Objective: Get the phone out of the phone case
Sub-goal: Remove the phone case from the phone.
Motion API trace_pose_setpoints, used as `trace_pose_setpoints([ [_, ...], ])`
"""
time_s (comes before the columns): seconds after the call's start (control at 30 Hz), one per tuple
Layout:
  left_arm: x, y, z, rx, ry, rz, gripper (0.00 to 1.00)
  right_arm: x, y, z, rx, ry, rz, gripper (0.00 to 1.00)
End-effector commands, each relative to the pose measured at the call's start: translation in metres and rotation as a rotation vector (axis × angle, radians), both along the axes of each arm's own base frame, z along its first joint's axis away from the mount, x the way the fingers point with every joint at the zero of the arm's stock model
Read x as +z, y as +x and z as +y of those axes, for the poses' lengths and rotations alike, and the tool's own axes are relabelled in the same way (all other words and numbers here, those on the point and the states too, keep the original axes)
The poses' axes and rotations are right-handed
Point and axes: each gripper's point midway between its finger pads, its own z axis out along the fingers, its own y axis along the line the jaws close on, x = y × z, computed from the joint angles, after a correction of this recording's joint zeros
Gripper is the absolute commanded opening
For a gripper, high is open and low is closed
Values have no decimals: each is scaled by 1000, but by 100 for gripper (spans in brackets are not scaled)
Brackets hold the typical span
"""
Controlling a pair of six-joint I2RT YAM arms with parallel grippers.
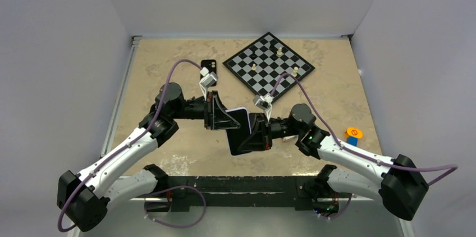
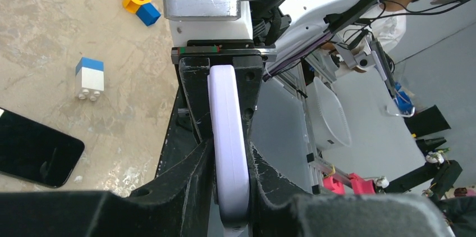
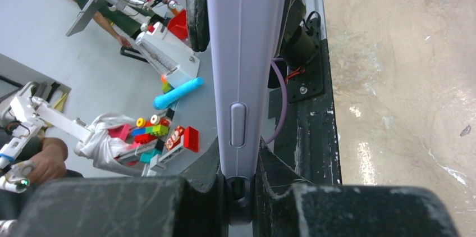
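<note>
The left pincer and right pincer each pinch the lavender phone case edge-on in mid-air. A black phone lies on the desk, eight o'clock in the left wrist view (already freed, I'd guess). If not, anchor one end and flex the other slowly.

- The phone case spans the gap between the left gripper, which clamps its left end, and the right gripper, which clamps its right end. They meet over the near middle of the table.
- The phone lies flat on the table, apart from the phone case.
- A stacked brick stands on the table to the right of the phone.
- Further right, near the table's right edge, a round toy piece and a small cube touch each other.
- The chessboard lies at the far side, right of centre, with chess pieces standing on it.
- A small object lies near the chessboard's left corner.
</note>
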Motion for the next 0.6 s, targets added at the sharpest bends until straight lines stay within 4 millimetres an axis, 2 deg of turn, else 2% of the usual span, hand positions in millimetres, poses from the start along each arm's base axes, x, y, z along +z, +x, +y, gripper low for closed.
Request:
trace_pose_setpoints([
  [0.0, 14, -8, -2, -63, -42, -55, 30, 28, -4, 3, 55, 95, -93, 0],
  [0.07, 23, -6, -5, -79, -83, -52, 29, 25, -2, 4, 53, 84, -90, 0],
  [0.17, 30, -3, -10, -93, -109, -42, 21, 23, -1, 5, 54, 70, -94, 0],
  [0.2, 31, -1, -11, -93, -109, -41, 17, 22, 0, 6, 52, 64, -96, 0],
  [0.27, 30, 0, -12, -100, -102, -35, 3, 21, 2, 6, 37, 49, -96, 0],
  [0.33, 26, 0, -12, -106, -84, -37, 0, 20, 4, 6, 29, 32, -102, 0],
  [0.37, 25, 2, -12, -93, -73, -38, 0, 19, 4, 6, 30, 25, -104, 6],
  [0.47, 29, 10, -8, -44, -49, 26, 0, 19, -3, 0, 50, 24, -118, 36],
  [0.53, 38, 16, -5, -54, -73, 109, 0, 17, -7, -4, 53, 23, -131, 48],
  [0.57, 43, 19, -3, -69, -97, 141, 0, 17, -10, -6, 59, 25, -136, 50],
])
